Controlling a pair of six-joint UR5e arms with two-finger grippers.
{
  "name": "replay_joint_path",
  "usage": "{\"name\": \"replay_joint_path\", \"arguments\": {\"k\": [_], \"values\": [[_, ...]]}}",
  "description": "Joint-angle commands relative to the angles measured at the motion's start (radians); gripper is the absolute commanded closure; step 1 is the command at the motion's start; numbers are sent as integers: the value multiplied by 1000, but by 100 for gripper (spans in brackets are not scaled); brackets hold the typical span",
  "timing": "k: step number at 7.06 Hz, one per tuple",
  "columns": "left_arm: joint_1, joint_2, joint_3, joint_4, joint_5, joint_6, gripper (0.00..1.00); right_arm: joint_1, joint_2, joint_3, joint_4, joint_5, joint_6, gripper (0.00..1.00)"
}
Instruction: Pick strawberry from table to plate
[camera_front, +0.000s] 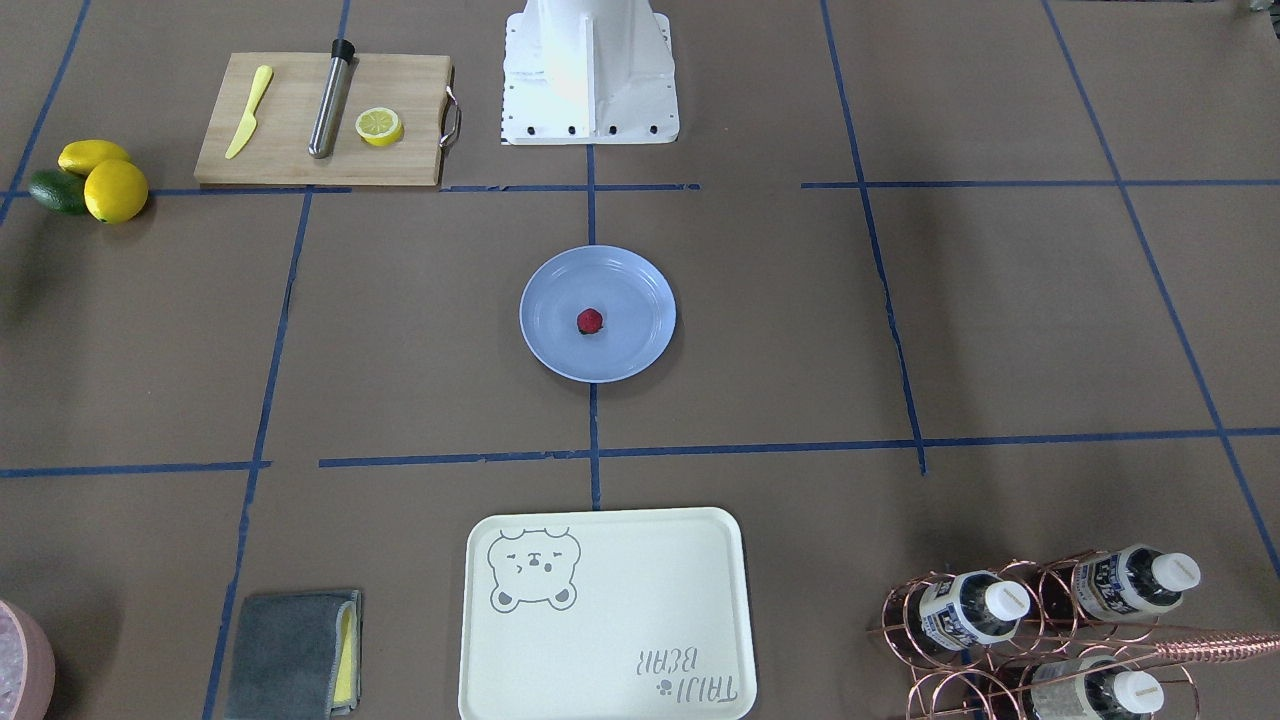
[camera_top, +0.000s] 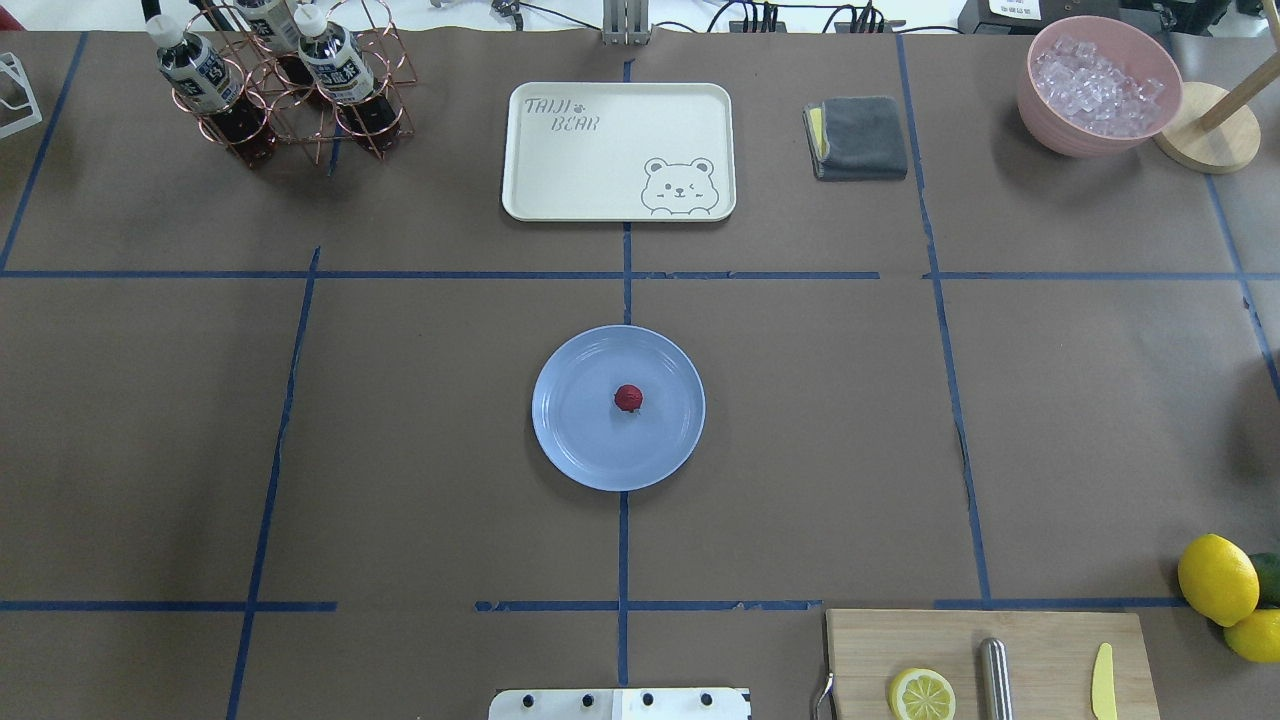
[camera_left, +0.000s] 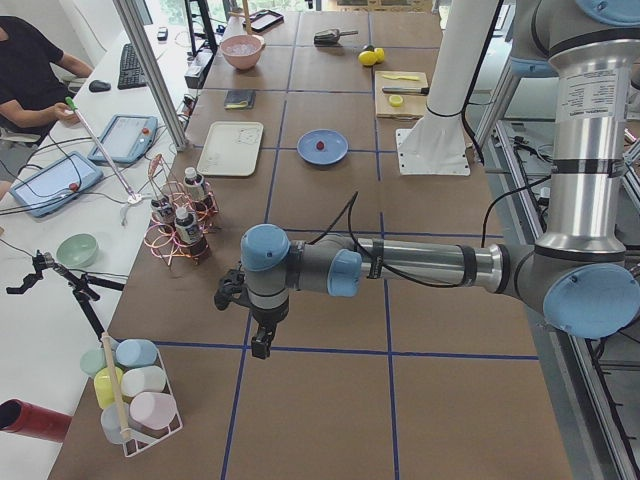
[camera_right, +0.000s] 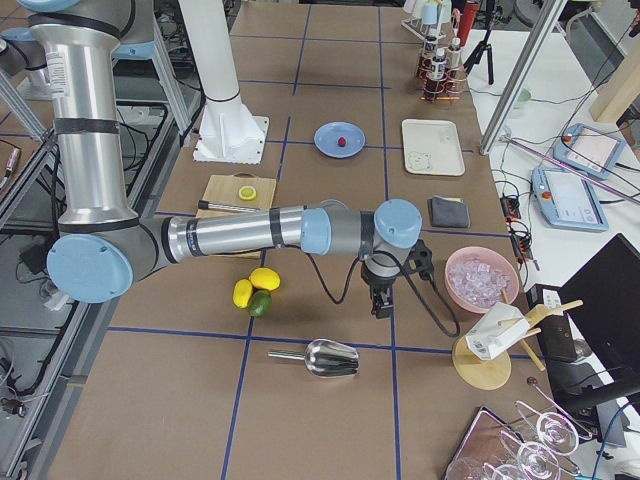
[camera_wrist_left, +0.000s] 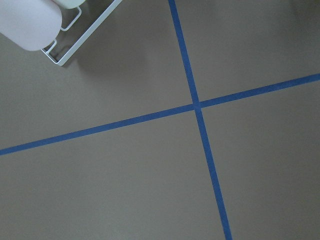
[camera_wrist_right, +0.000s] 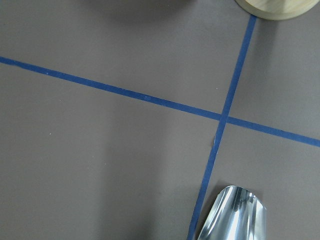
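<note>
Black at its tip, the left gripper (camera_left: 262, 340) hangs over a bare part of the table (camera_top: 400, 450), close to a wire rack of pale cups (camera_left: 135, 385). It shows only from the side and looks small, so nobody can tell if its fingers are apart or together. The right gripper (camera_right: 381, 302) hangs at the other end of the table, between the lemons (camera_right: 255, 285) and a pink bowl of ice (camera_right: 480, 280), with a shiny scoop (camera_right: 325, 357) near it. Its fingers cannot be read either.

Both grippers are well apart from the middle of the table. There the strawberry (camera_top: 628, 398) sits near the middle of the blue plate (camera_top: 580, 450), touching nothing else.

So the job looks done. The best thing now is likely to do very little. If the arms move, they should go slowly and high, and not pass over the plate, because a bump could roll the little berry off.
</note>
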Motion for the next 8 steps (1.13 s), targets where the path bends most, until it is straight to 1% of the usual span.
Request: {"name": "replay_joint_path", "arguments": {"k": [1,3,4,5,6,7,8], "values": [[-14,29,35,-1,-18,26,0,26,-21,-41,21,32,-18,0],[-17,52,32,-7,-20,26,0,27,-26,-93,84,12,-20,0],[-16,52,35,-5,-21,17,0,27,-29,-136,142,12,-20,0],[-17,52,30,2,-50,14,0,27,-29,-173,205,12,-20,0],[-17,52,26,8,-88,9,0,27,-27,-181,216,12,-16,0],[-17,44,15,21,-90,-21,0,27,-26,-179,216,14,22,0],[-16,43,-22,21,-90,-54,0,27,-23,-173,218,14,52,0]]}}
